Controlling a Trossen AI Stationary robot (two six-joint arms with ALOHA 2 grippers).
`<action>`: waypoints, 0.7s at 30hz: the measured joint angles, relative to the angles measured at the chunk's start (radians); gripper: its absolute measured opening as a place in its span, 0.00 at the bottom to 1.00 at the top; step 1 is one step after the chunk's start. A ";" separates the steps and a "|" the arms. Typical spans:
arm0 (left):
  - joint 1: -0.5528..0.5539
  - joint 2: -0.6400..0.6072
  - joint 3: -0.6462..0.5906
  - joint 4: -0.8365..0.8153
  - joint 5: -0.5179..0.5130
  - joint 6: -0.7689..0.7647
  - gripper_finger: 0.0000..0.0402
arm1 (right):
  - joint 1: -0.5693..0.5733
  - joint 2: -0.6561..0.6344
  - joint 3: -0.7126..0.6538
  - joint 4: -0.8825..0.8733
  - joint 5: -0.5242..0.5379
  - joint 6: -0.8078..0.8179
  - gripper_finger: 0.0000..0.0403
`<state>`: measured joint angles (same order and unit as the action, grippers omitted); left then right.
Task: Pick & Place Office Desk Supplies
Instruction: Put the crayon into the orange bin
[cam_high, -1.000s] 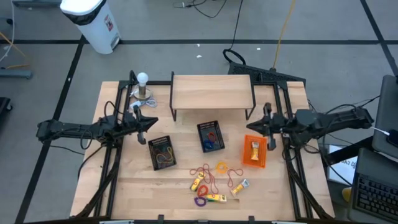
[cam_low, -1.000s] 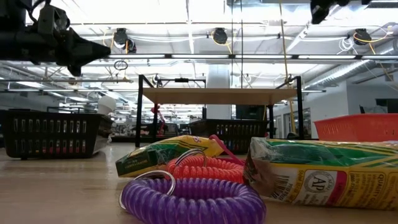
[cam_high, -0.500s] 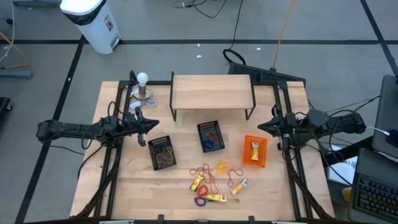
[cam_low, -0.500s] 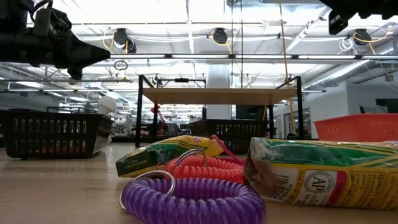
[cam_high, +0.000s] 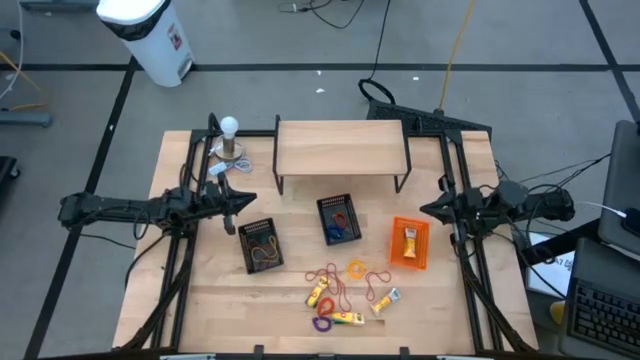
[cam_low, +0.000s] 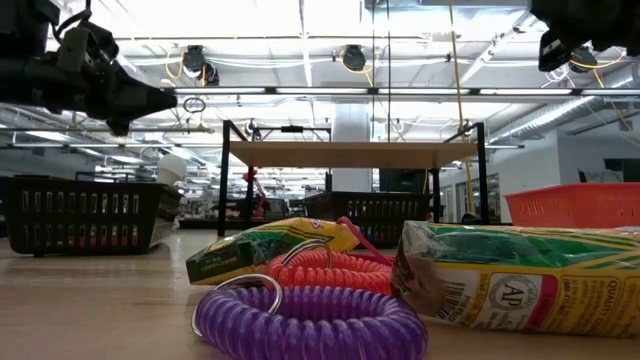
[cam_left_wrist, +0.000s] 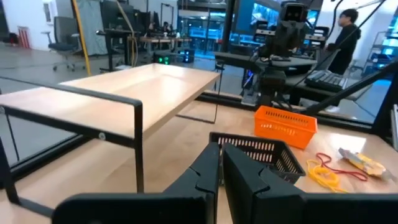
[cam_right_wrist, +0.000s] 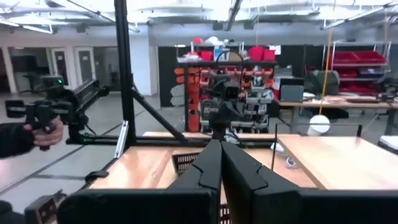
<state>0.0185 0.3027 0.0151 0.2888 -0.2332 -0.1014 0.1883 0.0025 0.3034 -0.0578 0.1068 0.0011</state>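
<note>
Between the 2 grippers, neither holds anything: the left gripper (cam_high: 246, 197) and right gripper (cam_high: 424, 210) both have jaws pressed together, hovering at the table's sides. Loose supplies (cam_high: 340, 292) lie toward the front edge, roughly midway, slightly nearer the right gripper.

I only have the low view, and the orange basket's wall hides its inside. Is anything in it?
Observer: Yes, the orange basket holds one yellow packet.
Operator: Is either arm holding something?
Observer: The left gripper is over the table's left side, its jaws shut on nothing.
Operator: And the right?
Observer: The right gripper hangs on the table's right side, just behind the orange basket. Its jaws are also shut and empty.
</note>
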 joint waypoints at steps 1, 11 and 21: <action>0.000 0.000 0.000 -0.008 0.004 -0.002 0.05 | 0.000 0.001 -0.021 0.011 0.017 -0.011 0.00; -0.027 0.037 0.055 -0.034 -0.005 -0.073 0.05 | -0.006 0.001 -0.170 0.205 0.024 -0.102 0.00; -0.111 0.112 0.264 -0.210 -0.077 -0.001 0.05 | -0.005 0.001 -0.162 0.212 -0.060 -0.015 0.00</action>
<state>-0.0926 0.4145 0.2787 0.0787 -0.3097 -0.1019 0.1835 0.0036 0.1410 0.1545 0.0470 -0.0143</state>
